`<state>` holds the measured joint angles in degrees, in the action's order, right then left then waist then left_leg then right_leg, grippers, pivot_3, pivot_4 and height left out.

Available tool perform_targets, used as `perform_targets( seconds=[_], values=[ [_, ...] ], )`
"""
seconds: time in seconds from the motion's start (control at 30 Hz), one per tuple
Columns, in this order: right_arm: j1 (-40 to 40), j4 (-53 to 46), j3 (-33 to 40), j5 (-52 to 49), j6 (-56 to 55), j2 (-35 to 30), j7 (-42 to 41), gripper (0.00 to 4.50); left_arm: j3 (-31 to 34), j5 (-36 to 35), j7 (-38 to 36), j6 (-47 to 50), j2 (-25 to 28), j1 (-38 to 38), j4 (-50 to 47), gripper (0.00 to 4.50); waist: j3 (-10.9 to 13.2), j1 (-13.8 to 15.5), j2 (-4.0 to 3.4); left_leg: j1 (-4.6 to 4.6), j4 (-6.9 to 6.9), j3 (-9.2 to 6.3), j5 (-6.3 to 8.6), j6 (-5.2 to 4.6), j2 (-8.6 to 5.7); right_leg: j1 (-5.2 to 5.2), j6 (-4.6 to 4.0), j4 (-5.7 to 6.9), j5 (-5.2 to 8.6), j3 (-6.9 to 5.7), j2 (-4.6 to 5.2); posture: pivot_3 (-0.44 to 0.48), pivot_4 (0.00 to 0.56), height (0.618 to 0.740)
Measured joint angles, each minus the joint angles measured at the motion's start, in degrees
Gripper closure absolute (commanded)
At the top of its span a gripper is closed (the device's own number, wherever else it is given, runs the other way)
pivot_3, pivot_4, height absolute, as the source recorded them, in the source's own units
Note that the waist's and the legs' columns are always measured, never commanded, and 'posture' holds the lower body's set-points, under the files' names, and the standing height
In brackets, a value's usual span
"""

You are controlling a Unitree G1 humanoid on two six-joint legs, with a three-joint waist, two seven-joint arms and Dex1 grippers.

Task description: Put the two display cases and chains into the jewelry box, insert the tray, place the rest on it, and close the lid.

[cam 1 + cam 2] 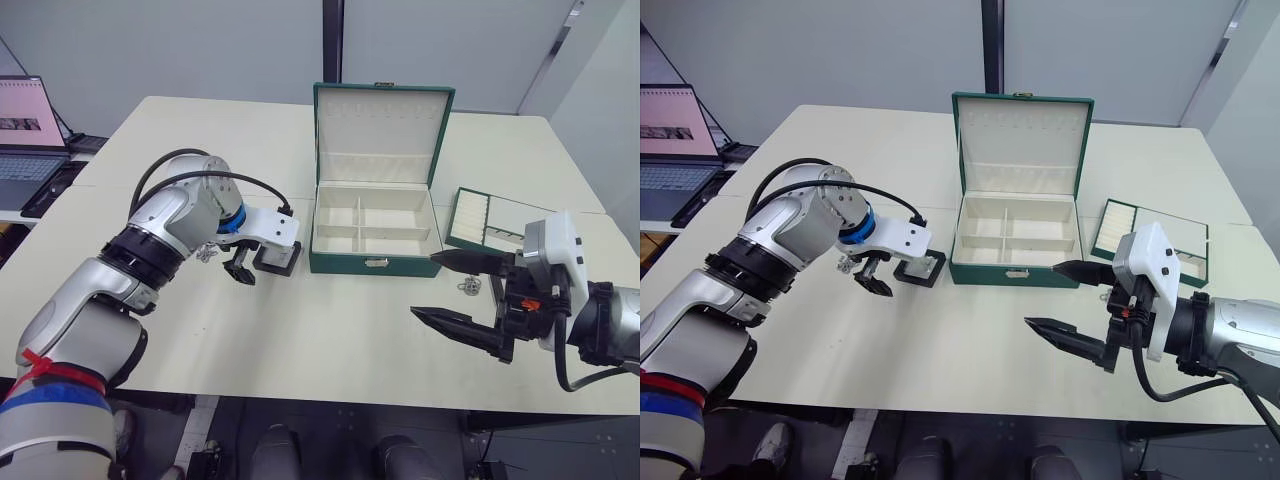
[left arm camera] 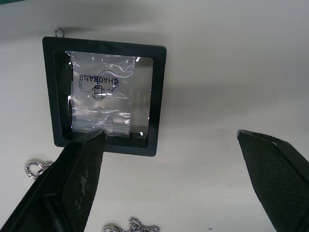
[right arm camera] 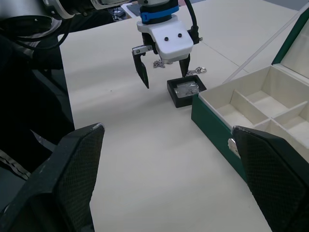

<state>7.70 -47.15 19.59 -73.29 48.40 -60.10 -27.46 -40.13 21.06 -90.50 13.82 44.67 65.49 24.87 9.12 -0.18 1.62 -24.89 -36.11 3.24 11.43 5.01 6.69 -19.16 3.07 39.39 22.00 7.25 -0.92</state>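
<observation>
A pale cream counter (image 1: 330,350) fills the foreground, and off its far left corner an open laptop (image 1: 28,125) with a pink-lit screen rests on a separate surface.

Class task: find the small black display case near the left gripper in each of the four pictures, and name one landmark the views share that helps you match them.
Left eye: display case on the table, left of the jewelry box.
Right eye: case left of the box, beside the left gripper.
Left wrist: case flat on the table, beyond the open fingers.
Right wrist: case under the left gripper, at the box's corner.
Shared landmark: the box.
</observation>
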Motion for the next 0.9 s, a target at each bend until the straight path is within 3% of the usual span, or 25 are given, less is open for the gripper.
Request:
perform_targets(
  seconds=[0.17,0.27,0.67,0.9],
  values=[
    [-0.6,-0.1,0.9,0.0,0.0,-0.5,0.0,0.02,0.0,1.5,-0.1,-0.7,-0.6,0.0,0.7,0.0,0.0,0.0,0.0,0.0,0.0,0.0,-0.01,0.01,0.0,0.0,0.0,0.0,0.0,0.01,0.0,0.0,0.15,0.74],
    [-1.0,-0.1,1.2,0.0,0.0,-0.6,0.0,0.0,0.0,2.0,-0.2,-0.7,-0.6,0.0,0.7,0.53,0.0,0.0,0.0,0.0,0.0,0.0,-0.01,0.01,0.0,0.0,0.0,0.01,0.0,0.0,0.0,0.0,0.15,0.74],
    [-2.1,-0.2,1.6,0.0,0.0,-0.7,-0.1,0.0,0.1,2.7,-1.4,-0.6,-0.7,-0.4,0.6,4.35,0.0,0.0,0.0,0.0,0.0,-0.01,-0.02,0.03,0.0,0.01,0.0,0.01,0.0,-0.01,0.0,0.0,0.15,0.74],
    [-2.7,-0.2,1.7,0.0,0.0,-0.7,0.0,0.0,0.1,2.8,-1.6,-0.5,-0.7,-0.9,0.6,4.48,0.0,0.0,0.0,0.0,0.0,-0.01,-0.02,0.03,0.0,0.01,0.0,0.01,0.0,0.0,0.0,0.0,0.15,0.74]
  ],
)
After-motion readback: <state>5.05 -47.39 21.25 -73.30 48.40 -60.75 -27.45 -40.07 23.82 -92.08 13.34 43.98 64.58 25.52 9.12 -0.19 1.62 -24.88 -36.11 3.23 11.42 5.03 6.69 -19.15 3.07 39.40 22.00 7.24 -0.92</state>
